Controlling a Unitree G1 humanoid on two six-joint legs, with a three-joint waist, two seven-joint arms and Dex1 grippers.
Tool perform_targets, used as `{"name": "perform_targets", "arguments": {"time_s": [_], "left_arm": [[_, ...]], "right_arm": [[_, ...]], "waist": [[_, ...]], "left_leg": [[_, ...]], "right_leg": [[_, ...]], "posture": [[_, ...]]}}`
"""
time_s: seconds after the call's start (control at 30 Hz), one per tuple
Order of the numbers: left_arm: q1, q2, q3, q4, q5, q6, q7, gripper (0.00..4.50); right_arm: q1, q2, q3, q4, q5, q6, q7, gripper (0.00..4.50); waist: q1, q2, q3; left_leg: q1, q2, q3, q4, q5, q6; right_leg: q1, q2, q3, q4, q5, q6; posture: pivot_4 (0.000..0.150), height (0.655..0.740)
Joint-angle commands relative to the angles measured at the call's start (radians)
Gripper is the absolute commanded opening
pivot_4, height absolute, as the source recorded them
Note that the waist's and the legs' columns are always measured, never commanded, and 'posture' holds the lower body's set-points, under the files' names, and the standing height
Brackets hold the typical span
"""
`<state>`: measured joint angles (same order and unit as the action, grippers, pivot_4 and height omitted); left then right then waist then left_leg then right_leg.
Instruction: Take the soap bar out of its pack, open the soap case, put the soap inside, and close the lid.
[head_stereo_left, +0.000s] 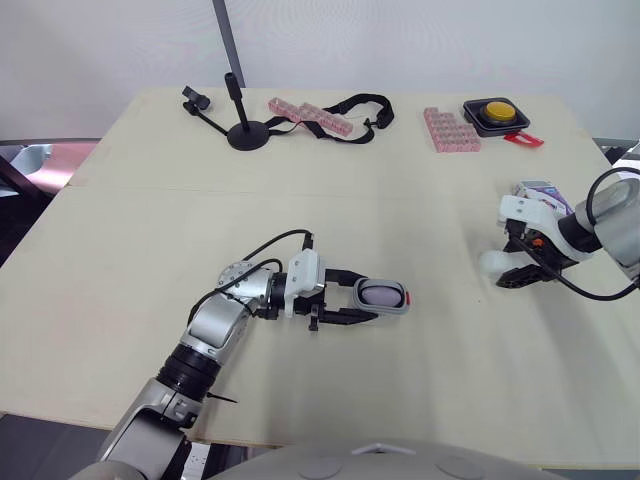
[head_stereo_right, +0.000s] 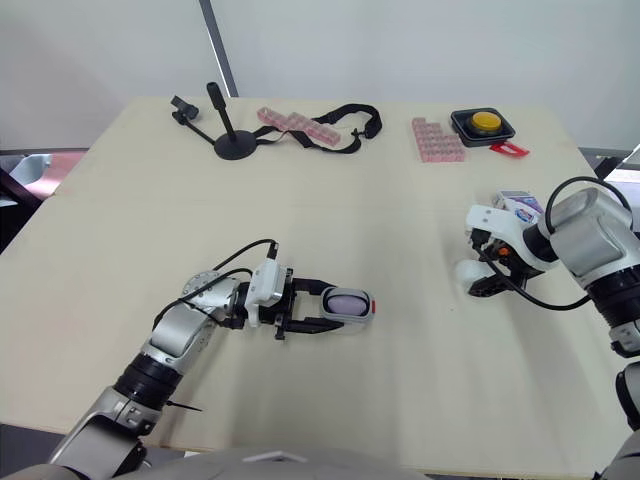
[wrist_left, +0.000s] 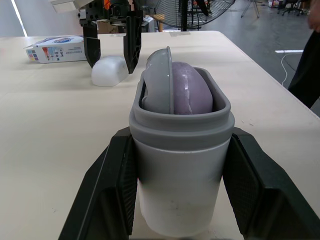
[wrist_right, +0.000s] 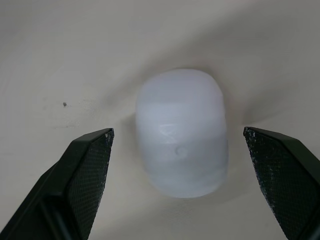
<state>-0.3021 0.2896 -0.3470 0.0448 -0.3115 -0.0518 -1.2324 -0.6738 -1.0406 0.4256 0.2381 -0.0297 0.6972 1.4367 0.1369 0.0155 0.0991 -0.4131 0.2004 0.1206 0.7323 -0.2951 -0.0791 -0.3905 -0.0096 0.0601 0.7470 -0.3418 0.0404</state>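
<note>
On the wide pale wooden desk (head_stereo_left: 300, 220), the left tool (head_stereo_left: 360, 298) is clamping the grey oval plastic soap case (wrist_left: 180, 125), steadying it with the purple soap bar (wrist_left: 192, 92) inside. The right tool (wrist_right: 177, 142), wide open and empty, is straddling the white rounded lid (head_stereo_left: 495, 264), probably for picking it up. The blue-white cardboard pack (wrist_left: 55, 48) is lying nearby. Nothing is blocking the way.
</note>
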Motion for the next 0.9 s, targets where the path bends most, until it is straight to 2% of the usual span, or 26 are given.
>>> {"name": "perform_targets", "arguments": {"time_s": [0.03, 0.07, 0.1, 0.27, 0.73, 0.9], "left_arm": [[-0.010, -0.003, 0.005, -0.027, -0.008, -0.008, 0.005, 1.86], [-0.011, -0.003, 0.005, -0.026, -0.007, -0.008, 0.006, 1.86], [-0.012, -0.004, 0.004, -0.026, -0.007, -0.008, 0.008, 1.86], [-0.012, -0.007, 0.002, -0.028, -0.006, -0.006, 0.013, 1.86], [-0.015, -0.001, 0.001, -0.028, -0.006, 0.001, 0.023, 1.86], [-0.025, -0.001, 0.008, -0.001, -0.001, -0.005, 0.031, 1.86]], "right_arm": [[-0.032, -0.003, -0.014, 0.005, -0.019, -0.012, 0.004, 4.43], [-0.033, -0.001, -0.014, 0.007, -0.021, -0.014, 0.003, 4.43], [-0.035, 0.002, -0.014, 0.009, -0.022, -0.016, 0.003, 4.18], [-0.040, 0.011, -0.015, 0.014, -0.027, -0.020, 0.002, 2.61], [-0.056, 0.027, -0.026, -0.005, -0.020, -0.017, 0.014, 2.61], [-0.132, 0.005, -0.059, -0.177, 0.053, 0.026, 0.103, 2.61]], "waist": [[0.000, 0.000, 0.000], [0.000, 0.000, 0.000], [-0.001, 0.000, 0.000], [0.000, 0.000, 0.000], [-0.001, 0.000, 0.000], [-0.004, 0.003, 0.002]], "left_leg": [[0.000, 0.000, 0.000, 0.000, 0.000, 0.000], [0.000, 0.000, 0.000, 0.000, 0.000, 0.000], [0.000, 0.000, 0.000, 0.000, 0.000, 0.000], [0.000, 0.000, 0.000, 0.000, 0.000, 0.000], [0.000, 0.000, 0.000, 0.000, 0.000, 0.000], [0.000, 0.000, 0.001, 0.000, 0.000, 0.000]], "right_leg": [[0.000, 0.000, 0.000, 0.000, 0.000, 0.000], [0.000, 0.000, 0.000, 0.000, 0.000, 0.000], [0.000, 0.000, 0.000, 0.000, 0.000, 0.000], [0.000, 0.000, 0.000, 0.000, 0.000, 0.000], [0.000, 0.000, 0.000, 0.000, 0.000, 0.000], [-0.001, 0.001, 0.000, 0.001, 0.000, 0.000]], "posture": [[0.150, 0.7143], [0.150, 0.7143], [0.150, 0.7143], [0.150, 0.7143], [0.150, 0.7143], [0.150, 0.7143]]}}
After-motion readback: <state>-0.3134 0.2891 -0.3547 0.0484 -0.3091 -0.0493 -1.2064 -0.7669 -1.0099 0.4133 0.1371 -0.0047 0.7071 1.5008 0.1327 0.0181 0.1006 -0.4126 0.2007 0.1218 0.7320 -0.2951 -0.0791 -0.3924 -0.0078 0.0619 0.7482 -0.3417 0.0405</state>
